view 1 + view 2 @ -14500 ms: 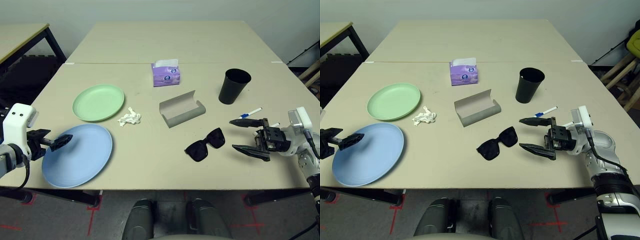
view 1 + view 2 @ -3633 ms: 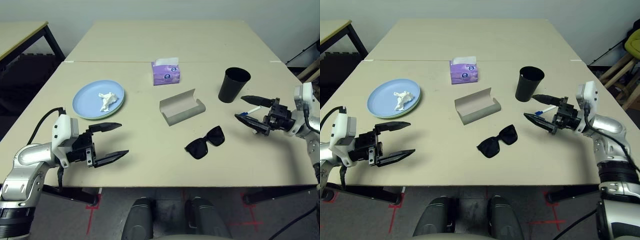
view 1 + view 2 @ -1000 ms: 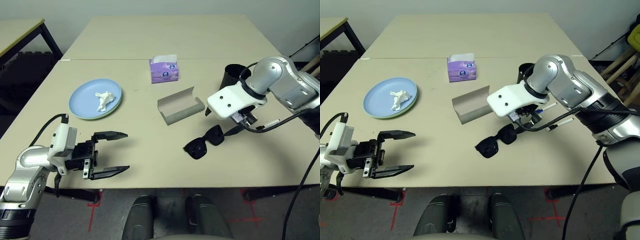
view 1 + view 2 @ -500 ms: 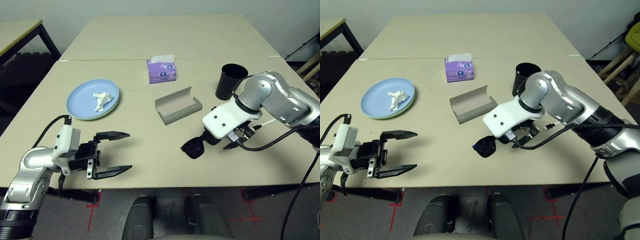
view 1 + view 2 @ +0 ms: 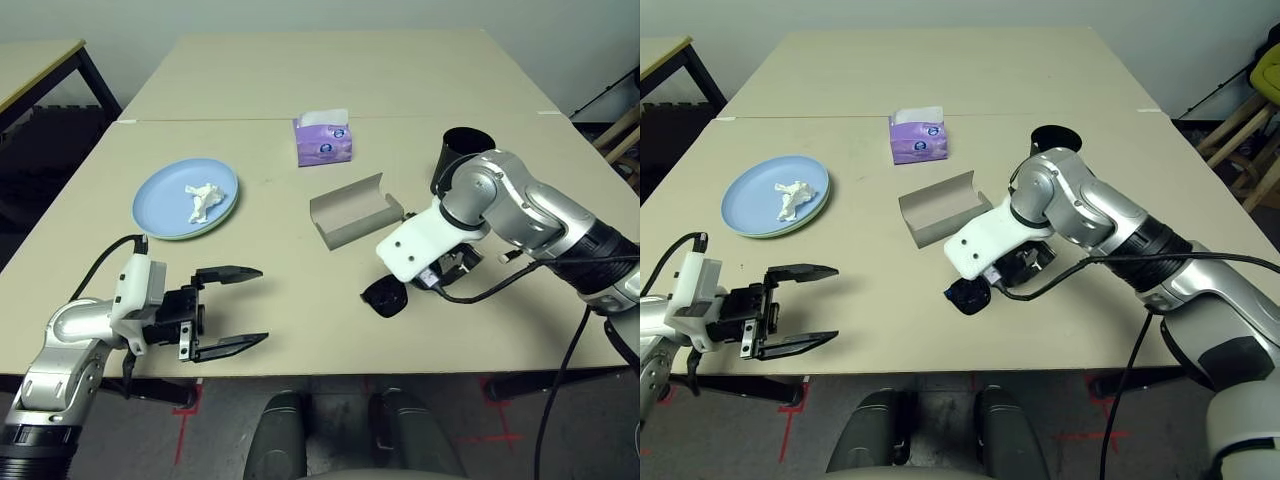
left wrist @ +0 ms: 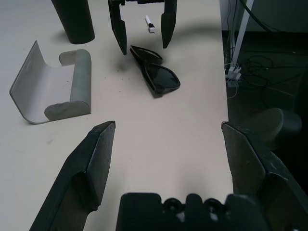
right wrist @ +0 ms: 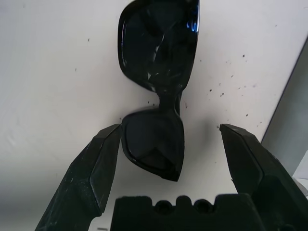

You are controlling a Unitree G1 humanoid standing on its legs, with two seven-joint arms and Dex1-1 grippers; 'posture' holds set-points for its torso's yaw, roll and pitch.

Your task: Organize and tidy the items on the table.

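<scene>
One pair of black sunglasses (image 7: 156,86) lies folded on the surface (image 5: 300,300), lenses flat, near the front edge on my right side. In my head view its long axis runs on a diagonal, from the near-left lens up and away to the right, where the far end is hidden under my right arm. My right end effector (image 7: 168,144) points steeply down at it with its two black fingers (image 7: 91,168) spread wide apart; in the right wrist view one lens sits between the fingers and the other lens extends away beyond them, so the glasses' long axis runs roughly along the fingers' direction rather than across the gap. I cannot tell whether either finger touches the frame.

Just beyond the sunglasses lies the grey oblong glasses case (image 5: 355,210), open, its long axis also diagonal, its curved lid standing up on the far side. The black cup (image 5: 455,150) stands upright behind my right arm, which covers most of it. A white marker pen (image 6: 150,25) shows past the sunglasses in the left wrist view. The purple tissue box (image 5: 322,140) sits farther back, near the middle.

Well apart on my left, the light blue plate (image 5: 165,195) carries the crumpled white tissue (image 5: 202,200), with a pale green rim showing beneath it. My left end effector (image 5: 232,310) hovers near the front edge, fingers wide apart and holding nothing, pointing across toward the right.
</scene>
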